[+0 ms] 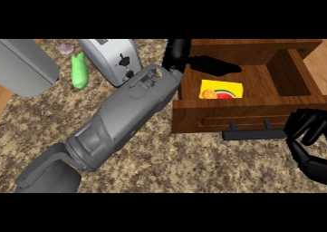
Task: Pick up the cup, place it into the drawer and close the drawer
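Observation:
The wooden drawer (192,115) stands pulled out at the upper right. A yellow item with a fruit picture (221,89) lies on its floor near the front wall; no other cup-like thing shows. My left forearm crosses the counter diagonally, and my left hand (213,64) hovers over the drawer's back left part, fingers stretched out and holding nothing, above and apart from the yellow item. My right hand (307,131) sits just right of the drawer's dark handle (254,134), fingers loosely bent, nothing in it.
A silver toaster (115,59) stands left of the drawer, close beside my left forearm. A green vegetable (79,72) and a small pale purple bulb (67,47) lie further left. A large grey rounded object (22,65) fills the upper left corner.

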